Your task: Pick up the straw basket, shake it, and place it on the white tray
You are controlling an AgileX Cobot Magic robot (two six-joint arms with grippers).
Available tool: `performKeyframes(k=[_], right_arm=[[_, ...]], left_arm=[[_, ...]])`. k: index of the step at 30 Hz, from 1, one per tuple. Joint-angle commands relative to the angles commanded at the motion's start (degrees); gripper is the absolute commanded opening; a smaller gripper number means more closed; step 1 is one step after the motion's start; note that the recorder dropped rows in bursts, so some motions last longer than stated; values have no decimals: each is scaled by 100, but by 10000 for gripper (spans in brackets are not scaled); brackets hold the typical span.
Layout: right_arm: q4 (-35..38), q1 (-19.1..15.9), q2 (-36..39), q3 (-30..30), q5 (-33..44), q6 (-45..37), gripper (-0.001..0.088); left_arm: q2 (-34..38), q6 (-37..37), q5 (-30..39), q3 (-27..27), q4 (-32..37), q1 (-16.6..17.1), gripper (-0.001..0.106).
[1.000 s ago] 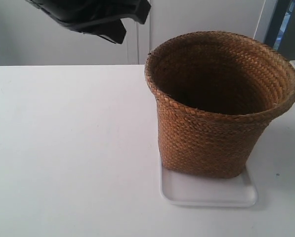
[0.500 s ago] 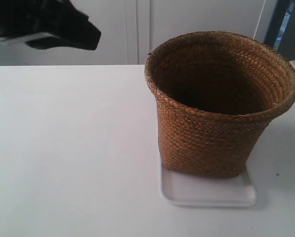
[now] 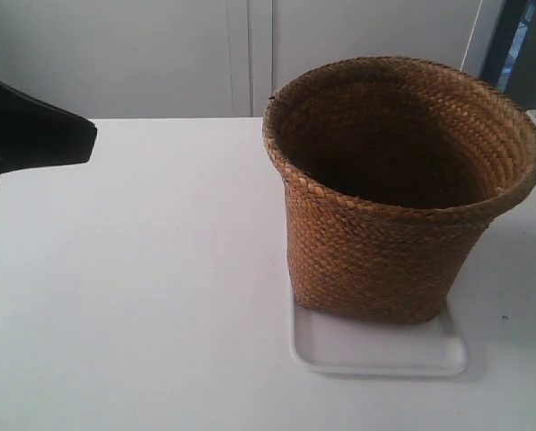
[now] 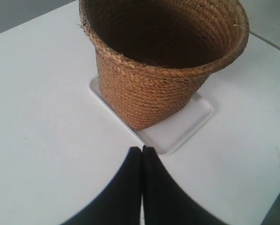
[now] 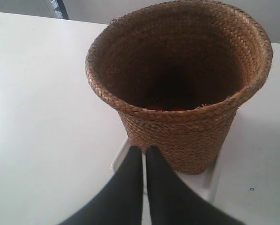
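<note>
The straw basket [image 3: 384,260] stands upright on the white tray [image 3: 375,352], covering most of it. No gripper touches it. The left wrist view shows my left gripper [image 4: 142,149] shut and empty, above the table a short way from the basket [image 4: 149,93] and a corner of the tray [image 4: 191,124]. My right gripper [image 5: 143,149] is shut with nothing in it, near the basket [image 5: 186,136] wall and over the tray [image 5: 211,185] edge. A faint reddish patch shows deep inside the basket. The arm at the exterior view's left [image 3: 30,144] is well apart from the basket.
The basket and tray sit on a white table [image 3: 160,296]. White cabinet doors [image 3: 205,54] stand behind its far edge, and a dark gap with a blue strip [image 3: 519,40] shows at the back right.
The black arm in the exterior view has swung from the top centre down to the left edge, away from the basket. Basket and tray have not moved.
</note>
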Motion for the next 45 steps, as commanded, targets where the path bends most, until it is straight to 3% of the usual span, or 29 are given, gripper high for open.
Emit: performKeyframes(k=[13, 17, 21, 25, 28, 34, 45], right_arm=[[0, 0, 0, 0, 13, 0, 34], [0, 0, 0, 0, 13, 0, 34], [-2, 0, 0, 0, 12, 0, 34], [-2, 0, 0, 0, 12, 0, 34], [-2, 0, 0, 0, 12, 0, 34], [-2, 0, 0, 0, 12, 0, 34], [-2, 0, 0, 0, 12, 0, 34]], left_arm=[[0, 0, 0, 0, 0, 0, 0], [-46, 411, 30, 0, 400, 10, 0], [-255, 605, 92, 180, 478, 608, 0], [-591, 605, -619, 645, 288, 1650, 0], [-926, 605, -1156, 1070, 255, 2192, 0], [-1740, 816, -2308, 2203, 255, 2749, 0], [-3132, 841, -2474, 4039, 642, 3550, 0]])
